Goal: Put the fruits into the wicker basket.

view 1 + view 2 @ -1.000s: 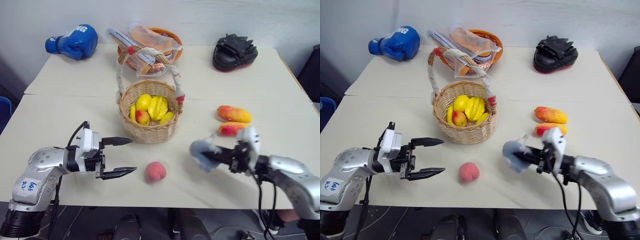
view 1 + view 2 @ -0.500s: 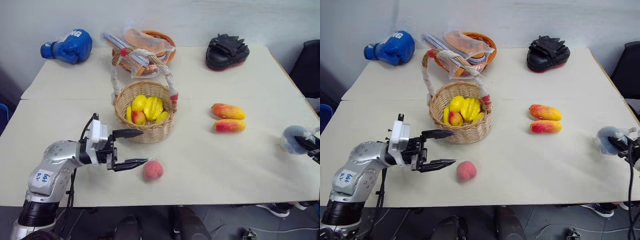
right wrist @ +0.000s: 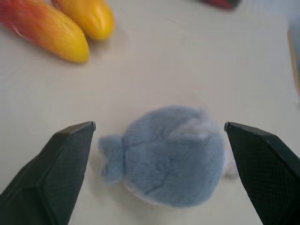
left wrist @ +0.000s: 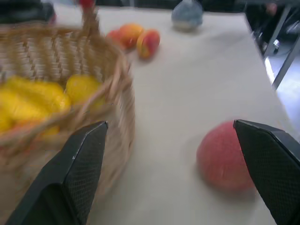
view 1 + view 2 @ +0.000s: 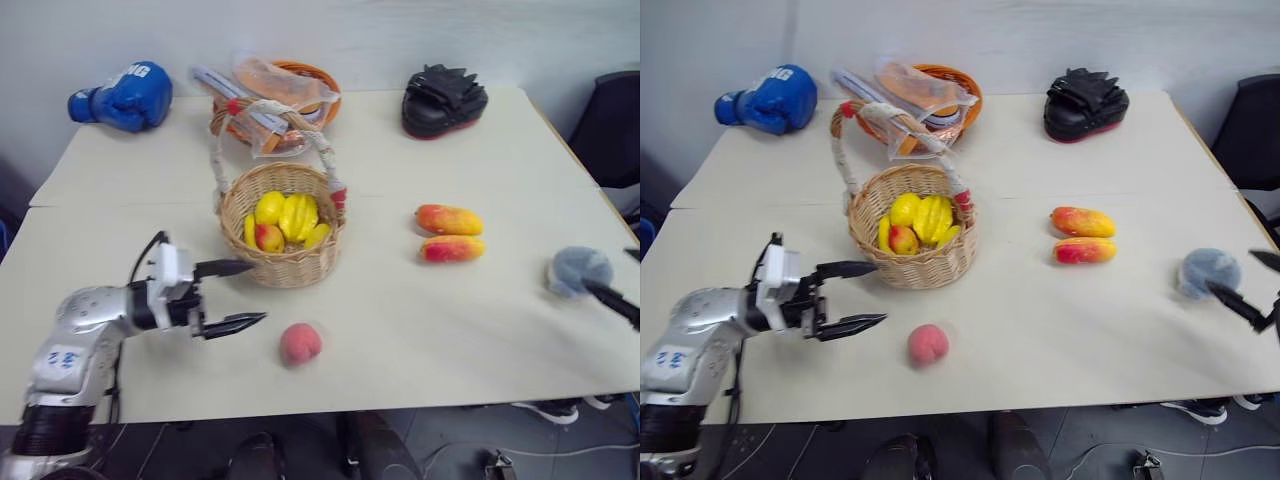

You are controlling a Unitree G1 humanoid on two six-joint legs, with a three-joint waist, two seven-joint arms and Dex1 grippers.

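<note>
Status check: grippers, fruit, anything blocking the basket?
Left gripper open beside peach. Right gripper open, grey pouch lying on table between its fingers. Two mangoes outside wicker basket. Nothing blocking.

Left gripper [image 5: 232, 296] jaws wide apart, well above the table [image 5: 400, 330], pointing right; peach [image 5: 300, 343] just right of its tips, wicker basket [image 5: 282, 238] with yellow fruit just beyond. Two mangoes [image 5: 449, 233] lie side by side right of the basket. Grey-blue pouch [image 5: 578, 270] sits at the right edge, one black right gripper finger [image 5: 612, 301] just beside it.
</note>
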